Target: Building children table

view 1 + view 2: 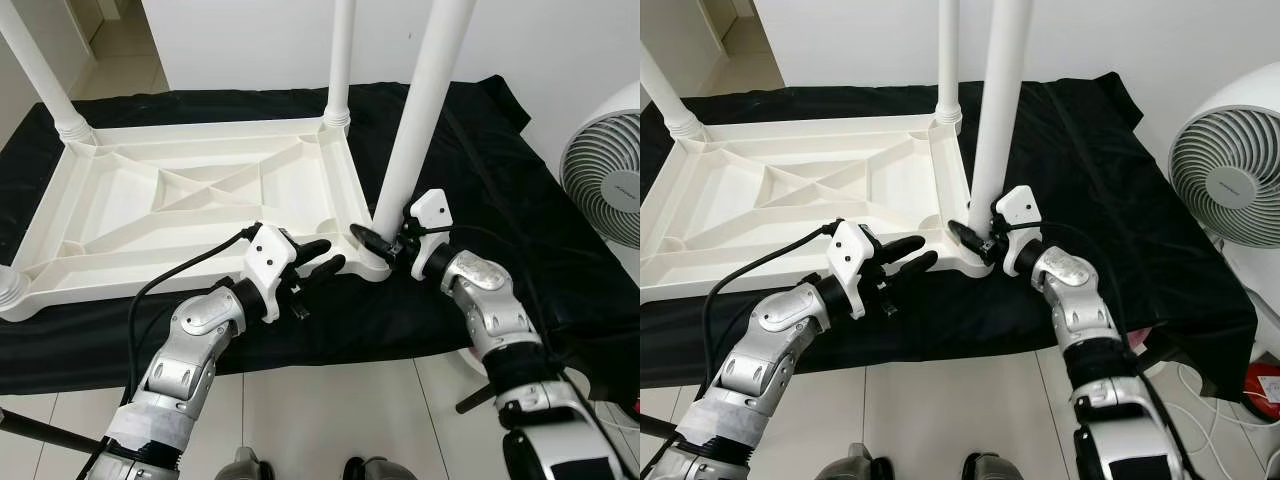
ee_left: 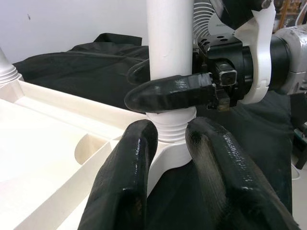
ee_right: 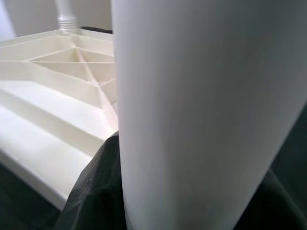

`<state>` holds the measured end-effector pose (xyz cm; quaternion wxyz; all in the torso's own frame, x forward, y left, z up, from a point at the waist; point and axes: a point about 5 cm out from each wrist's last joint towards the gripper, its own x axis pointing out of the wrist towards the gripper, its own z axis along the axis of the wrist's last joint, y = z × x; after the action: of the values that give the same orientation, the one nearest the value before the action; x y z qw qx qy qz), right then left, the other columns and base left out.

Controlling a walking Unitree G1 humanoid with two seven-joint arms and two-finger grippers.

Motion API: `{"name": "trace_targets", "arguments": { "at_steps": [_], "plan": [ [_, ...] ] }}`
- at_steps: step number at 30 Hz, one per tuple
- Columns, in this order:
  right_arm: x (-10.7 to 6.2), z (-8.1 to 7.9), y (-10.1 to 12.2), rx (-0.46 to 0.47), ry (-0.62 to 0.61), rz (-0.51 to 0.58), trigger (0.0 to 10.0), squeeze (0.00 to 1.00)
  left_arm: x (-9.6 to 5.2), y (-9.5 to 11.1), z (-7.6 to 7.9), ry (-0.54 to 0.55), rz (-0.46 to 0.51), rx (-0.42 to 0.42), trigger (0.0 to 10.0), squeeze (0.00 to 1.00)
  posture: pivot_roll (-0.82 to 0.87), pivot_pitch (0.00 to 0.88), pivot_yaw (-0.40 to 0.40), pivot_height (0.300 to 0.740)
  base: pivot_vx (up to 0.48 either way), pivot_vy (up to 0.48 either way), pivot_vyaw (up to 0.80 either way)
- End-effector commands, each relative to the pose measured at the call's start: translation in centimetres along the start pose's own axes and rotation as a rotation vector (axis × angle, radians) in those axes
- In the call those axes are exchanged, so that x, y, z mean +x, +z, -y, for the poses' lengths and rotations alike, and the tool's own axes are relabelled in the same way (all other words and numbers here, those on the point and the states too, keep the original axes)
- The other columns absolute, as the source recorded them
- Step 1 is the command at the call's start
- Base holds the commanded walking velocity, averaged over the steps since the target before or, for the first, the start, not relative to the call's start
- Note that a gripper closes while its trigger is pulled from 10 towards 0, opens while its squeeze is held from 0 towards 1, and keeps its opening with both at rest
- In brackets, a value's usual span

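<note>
A white children's table (image 1: pixel 150 205) lies upside down on a black cloth (image 1: pixel 490 170). Its near right leg (image 1: pixel 425 100) stands upright in the corner socket (image 2: pixel 168 153). My right gripper (image 1: pixel 385 240) is shut on that leg just above the socket, and one of its fingers (image 2: pixel 172 91) crosses the front of the leg. Just left of the same corner, my left gripper (image 1: pixel 325 257) is open over the table's near rim. Its fingertips point at the socket and hold nothing. In the right wrist view the leg (image 3: pixel 206 96) is very close.
Other legs stand at the far right corner (image 1: pixel 340 60), the far left corner (image 1: pixel 40 70) and the near left corner (image 1: pixel 10 290). A white fan (image 1: pixel 610 170) stands to the right of the cloth. Pale floor tiles (image 1: pixel 330 410) lie between me and the cloth.
</note>
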<state>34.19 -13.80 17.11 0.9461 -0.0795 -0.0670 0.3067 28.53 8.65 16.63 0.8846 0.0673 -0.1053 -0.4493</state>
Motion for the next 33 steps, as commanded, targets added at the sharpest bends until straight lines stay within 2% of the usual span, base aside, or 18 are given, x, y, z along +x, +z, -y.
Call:
{"name": "trace_targets", "arguments": {
  "at_steps": [1,2,6,7,8,10,11,12,13,15,19,20,21,26,30,31,32,33],
  "plan": [
    [-0.7,0.3,-0.7,0.067,-0.182,-0.033,10.0,0.00,-0.2,-0.3,0.2,0.009,-0.010,-0.006,10.0,0.00,-0.11,0.079,0.022,0.740,0.000,0.000,0.00],
    [-0.7,0.3,-0.7,0.067,-0.182,-0.033,10.0,0.00,-0.2,-0.3,0.2,0.009,-0.010,-0.006,10.0,0.00,-0.11,0.079,0.022,0.740,0.000,0.000,0.00],
    [-1.2,-0.6,-1.2,0.094,-0.335,-0.063,10.0,0.00,-0.2,-0.4,0.2,0.005,-0.011,-0.008,10.0,0.00,-0.11,0.078,0.023,0.740,0.000,0.000,0.00],
    [-1.2,-0.6,-1.2,0.094,-0.335,-0.063,10.0,0.00,-0.2,-0.4,0.2,0.005,-0.011,-0.008,10.0,0.00,-0.11,0.078,0.023,0.740,0.000,0.000,0.00],
    [-1.4,-2.2,-1.5,0.127,-0.489,-0.075,10.0,0.00,-0.2,-0.3,0.1,0.005,-0.012,-0.006,10.0,0.00,-0.11,0.076,0.023,0.740,0.000,0.000,0.00],
    [-1.4,-2.2,-1.5,0.127,-0.489,-0.075,10.0,0.00,-0.2,-0.3,0.1,0.005,-0.012,-0.006,10.0,0.00,-0.11,0.076,0.023,0.740,0.000,0.000,0.00],
    [-1.5,-2.8,-1.5,0.140,-0.563,-0.076,10.0,0.00,-0.1,-0.3,0.1,0.004,-0.011,-0.006,10.0,0.00,-0.11,0.073,0.025,0.740,0.000,0.000,0.00],
    [-1.5,-2.8,-1.5,0.140,-0.563,-0.076,10.0,0.00,-0.1,-0.3,0.1,0.004,-0.011,-0.006,10.0,0.00,-0.11,0.073,0.025,0.740,0.000,0.000,0.00],
    [-1.2,-3.6,-1.5,0.176,-0.577,-0.073,10.0,0.00,-0.1,-0.2,0.1,0.003,-0.010,-0.005,10.0,0.00,-0.10,0.071,0.028,0.740,0.000,0.000,0.00],
    [-0.8,-4.3,-1.0,0.180,-0.558,-0.056,10.0,0.00,-0.1,-0.2,0.1,0.000,-0.008,-0.006,10.0,0.00,-0.10,0.070,0.031,0.740,0.000,0.000,0.00],
    [-1.0,-3.9,-0.7,0.183,-0.552,-0.045,10.0,0.00,-0.1,-0.2,0.2,-0.004,-0.010,-0.006,10.0,0.00,-0.10,0.070,0.031,0.740,0.000,0.000,0.00],
    [-1.1,-3.6,-0.6,0.184,-0.552,-0.039,10.0,0.97,-0.1,-0.3,0.2,-0.006,-0.011,-0.005,10.0,0.00,-0.11,0.070,0.032,0.740,0.000,0.000,0.00],
    [-1.2,-3.4,-0.3,0.194,-0.541,-0.020,10.0,1.00,-0.1,-0.3,0.2,-0.006,-0.011,-0.005,10.0,0.00,-0.11,0.069,0.031,0.740,0.000,0.000,0.00],
    [-1.3,-3.0,0.1,0.192,-0.523,0.010,10.0,1.00,-0.1,-0.2,0.1,-0.006,-0.010,-0.004,10.0,0.00,-0.11,0.069,0.031,0.740,0.000,0.000,0.00],
    [-1.6,-2.5,0.9,0.170,-0.456,0.035,10.0,1.00,0.0,-0.2,0.1,-0.006,-0.008,-0.003,10.0,0.00,-0.11,0.063,0.029,0.740,0.000,0.000,0.00],
    [-1.8,-2.2,1.2,0.142,-0.389,0.045,10.0,0.00,0.0,-0.2,0.1,-0.007,-0.008,-0.002,10.0,0.00,-0.11,0.063,0.029,0.740,0.000,0.000,0.00],
    [-1.8,-2.2,1.2,0.142,-0.389,0.045,10.0,0.00,0.0,-0.2,0.1,-0.007,-0.008,-0.002,10.0,0.00,-0.11,0.063,0.029,0.740,0.000,0.000,0.00],
    [-2.0,-1.9,1.3,0.128,-0.336,0.043,10.0,0.00,0.0,-0.2,0.1,-0.008,-0.008,-0.002,10.0,0.00,-0.11,0.063,0.029,0.740,0.000,0.000,0.00]
  ]
}}
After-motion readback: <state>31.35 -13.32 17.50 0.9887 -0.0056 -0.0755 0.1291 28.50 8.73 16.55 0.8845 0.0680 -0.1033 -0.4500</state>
